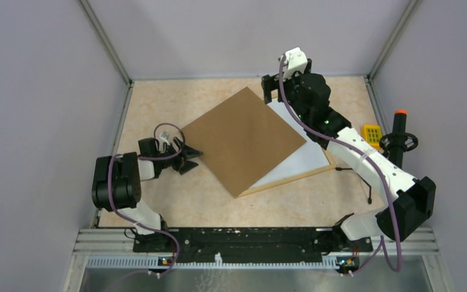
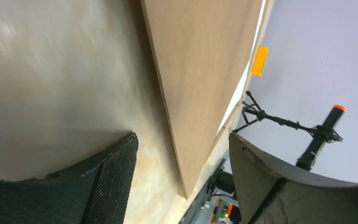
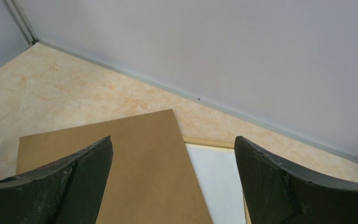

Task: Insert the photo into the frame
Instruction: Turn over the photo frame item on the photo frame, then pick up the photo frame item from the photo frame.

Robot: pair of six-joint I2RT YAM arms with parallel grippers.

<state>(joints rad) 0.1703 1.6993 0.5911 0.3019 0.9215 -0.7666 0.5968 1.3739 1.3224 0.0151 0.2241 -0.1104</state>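
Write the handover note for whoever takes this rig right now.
Left gripper: open, holding nothing, beside the board's near-left edge.
Right gripper: open, holding nothing, over the board's far corner.
Frame: lying flat. Only its near rail, parts of its far and right rails, and a white sheet inside it show. The board lies skewed across the rest.
Photo: not visible. It may be under the board, but I cannot tell.
Done: nothing that can be confirmed.
Left: find the photo, check that it sits in the frame, then probably square the board up.
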